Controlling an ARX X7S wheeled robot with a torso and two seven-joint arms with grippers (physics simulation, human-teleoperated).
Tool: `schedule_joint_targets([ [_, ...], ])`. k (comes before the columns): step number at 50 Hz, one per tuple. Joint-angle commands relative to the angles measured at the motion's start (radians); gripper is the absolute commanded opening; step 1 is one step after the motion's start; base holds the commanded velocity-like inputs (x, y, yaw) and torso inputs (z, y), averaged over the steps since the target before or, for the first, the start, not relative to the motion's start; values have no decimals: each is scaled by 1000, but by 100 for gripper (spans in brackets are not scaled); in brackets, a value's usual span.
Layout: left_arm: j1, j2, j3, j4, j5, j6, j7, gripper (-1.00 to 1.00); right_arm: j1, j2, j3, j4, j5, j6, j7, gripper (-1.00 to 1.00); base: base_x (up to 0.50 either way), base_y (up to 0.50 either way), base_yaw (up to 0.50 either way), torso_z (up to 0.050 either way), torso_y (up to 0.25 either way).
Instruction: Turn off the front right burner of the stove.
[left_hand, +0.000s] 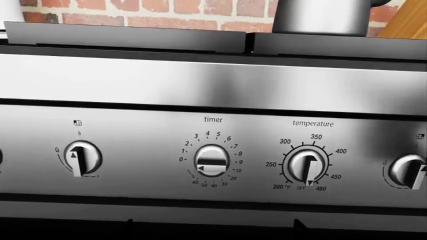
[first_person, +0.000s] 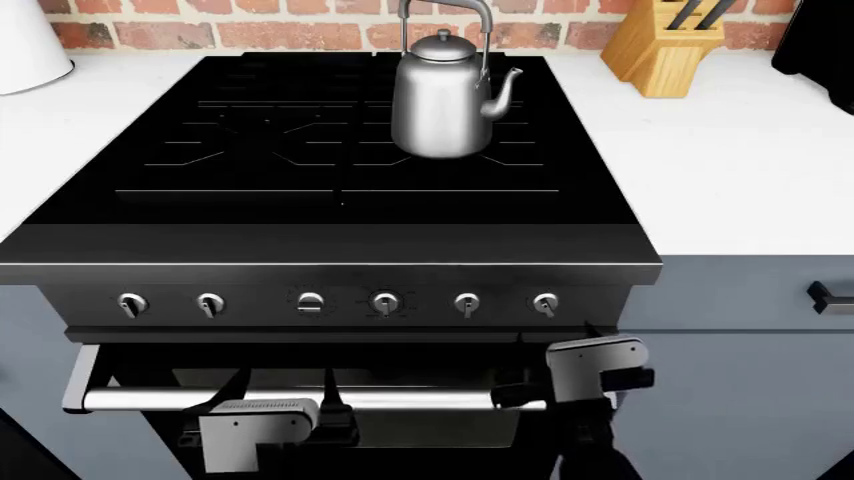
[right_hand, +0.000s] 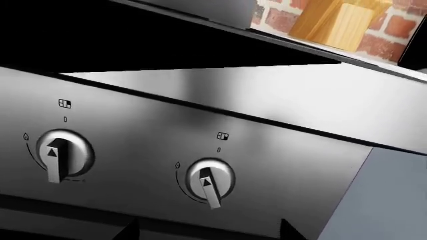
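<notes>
The black stove (first_person: 334, 245) has a steel front panel with six silver knobs in a row. My right gripper (first_person: 554, 338) hovers just below the rightmost knob (first_person: 545, 302), open and apart from it. In the right wrist view that knob (right_hand: 210, 181) sits above the gap of the right gripper (right_hand: 208, 227), its pointer tilted slightly off vertical; the neighbouring knob (right_hand: 63, 156) stands straight. My left gripper (first_person: 283, 398) is open in front of the oven handle (first_person: 160, 401), holding nothing. In the left wrist view the left gripper (left_hand: 213, 222) faces the timer knob (left_hand: 212, 161) and the temperature knob (left_hand: 305, 167).
A steel kettle (first_person: 445, 95) stands on the front right grate. A wooden knife block (first_person: 663, 45) sits on the white counter (first_person: 747, 170) to the right. Grey-blue cabinets (first_person: 747, 380) flank the oven. A brick wall (first_person: 267, 30) runs behind.
</notes>
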Motion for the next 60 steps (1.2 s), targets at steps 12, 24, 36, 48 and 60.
schedule_joint_targets([
  [12, -7, -5, 9, -6, -4, 2, -9, 100, 59, -3, -30, 61, -49, 48, 40, 100, 0, 0, 0, 0, 0],
  [24, -9, -8, 15, -9, -7, 5, -13, 100, 90, -10, -54, 98, -63, 59, 37, 100, 0, 0, 0, 0, 0],
  [36, -7, -14, 19, -5, -11, 7, -19, 100, 133, -24, -72, 174, -67, 29, 28, 100, 0, 0, 0, 0, 0],
  [48, -5, -20, 24, -2, -14, 8, -24, 100, 169, -35, -81, 254, -68, 1, 32, 100, 0, 0, 0, 0, 0],
  [60, -5, -24, 29, 0, -16, 8, -29, 100, 197, -39, -95, 294, -84, 1, 45, 100, 0, 0, 0, 0, 0],
])
